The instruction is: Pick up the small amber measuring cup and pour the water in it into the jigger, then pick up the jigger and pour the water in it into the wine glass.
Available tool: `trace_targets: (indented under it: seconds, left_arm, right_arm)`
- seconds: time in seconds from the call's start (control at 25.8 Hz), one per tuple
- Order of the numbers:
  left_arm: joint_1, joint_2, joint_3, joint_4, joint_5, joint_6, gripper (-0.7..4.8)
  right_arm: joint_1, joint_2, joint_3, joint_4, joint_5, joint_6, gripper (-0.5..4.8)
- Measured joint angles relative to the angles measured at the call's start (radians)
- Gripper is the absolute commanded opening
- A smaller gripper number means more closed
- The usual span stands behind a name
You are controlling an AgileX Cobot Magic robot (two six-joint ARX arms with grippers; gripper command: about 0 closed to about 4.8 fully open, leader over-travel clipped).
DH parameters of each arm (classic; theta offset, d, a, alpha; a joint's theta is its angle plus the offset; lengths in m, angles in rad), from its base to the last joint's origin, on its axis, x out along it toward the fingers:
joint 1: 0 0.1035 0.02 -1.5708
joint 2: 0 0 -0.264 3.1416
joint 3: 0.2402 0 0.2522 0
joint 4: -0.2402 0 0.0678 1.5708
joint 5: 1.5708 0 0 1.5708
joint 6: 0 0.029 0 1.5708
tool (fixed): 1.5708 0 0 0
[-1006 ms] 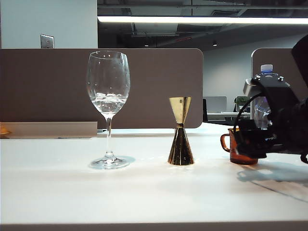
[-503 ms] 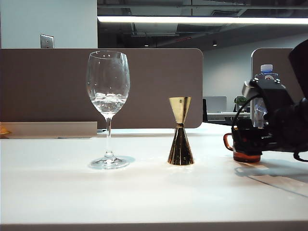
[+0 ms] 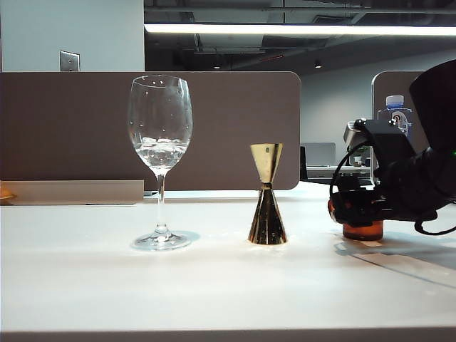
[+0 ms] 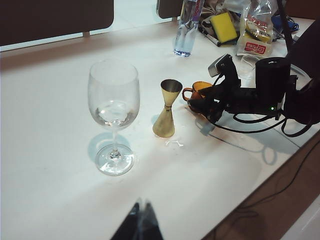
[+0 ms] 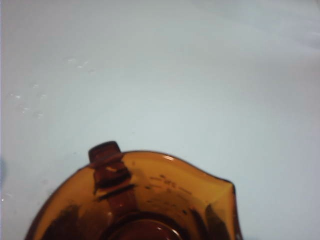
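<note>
Amber-glass cup within right end effector, grip unclear; left end effector hovers closed above table.

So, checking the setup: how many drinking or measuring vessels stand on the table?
3. Wine glass at the left, jigger in the middle, amber measuring cup at the right, inside the right gripper. Others may be hidden.

My right arm is matte black all over, bulky cylindrical housings with looping black cables, a grey camera block on the wrist (one small green light glows); the left gripper shows dark, glossy fingertips
</note>
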Motion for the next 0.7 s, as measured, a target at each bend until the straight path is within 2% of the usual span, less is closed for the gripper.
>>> trace_targets:
  seconds: [0.27, 0.43, 0.7]
  left_arm:
    - [0.000, 0.000, 0.000, 0.000, 0.000, 0.000, -0.02]
    - [0.000, 0.000, 0.000, 0.000, 0.000, 0.000, -0.02]
    - [0.000, 0.000, 0.000, 0.000, 0.000, 0.000, -0.02]
  right_arm:
    - [0.000, 0.000, 0.000, -0.008, 0.000, 0.004, 3.02]
    - [0.000, 0.000, 0.000, -0.017, 0.021, 0.073, 2.46]
    - [0.010, 0.000, 0.000, -0.016, 0.088, 0.156, 2.45]
